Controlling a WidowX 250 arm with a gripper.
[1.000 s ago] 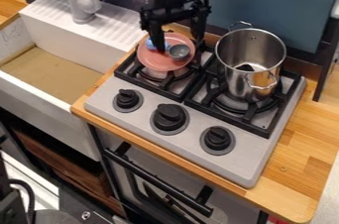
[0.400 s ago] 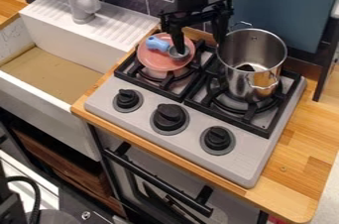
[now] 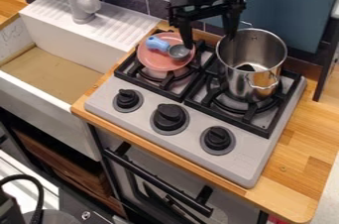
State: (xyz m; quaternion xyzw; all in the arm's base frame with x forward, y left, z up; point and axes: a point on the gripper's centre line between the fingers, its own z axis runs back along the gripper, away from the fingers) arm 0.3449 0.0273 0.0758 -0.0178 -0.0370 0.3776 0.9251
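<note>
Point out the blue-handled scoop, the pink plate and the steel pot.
Blue-handled scoop (image 3: 163, 46): camera view, handle near the cup.
Pink plate (image 3: 155, 62): camera view, bare near part.
Steel pot (image 3: 242, 83): camera view, outer wall.

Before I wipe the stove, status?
Black two-finger claw open, empty. Blue-handled grey scoop on round pink plate. Possible obstruction: tall silver metal pot alongside.

The round plate (image 3: 151, 63) is salmon pink; the scoop on it has a pale blue handle (image 3: 157, 44) and a grey bowl (image 3: 179, 52). The pot (image 3: 253, 83) is silver. Light grey stove (image 3: 192, 159), black knobs (image 3: 217, 138). The tabletop (image 3: 307, 156) shows honey and tan wood strips; the sink (image 3: 86, 44) is white, its ledge ribbed.
</note>
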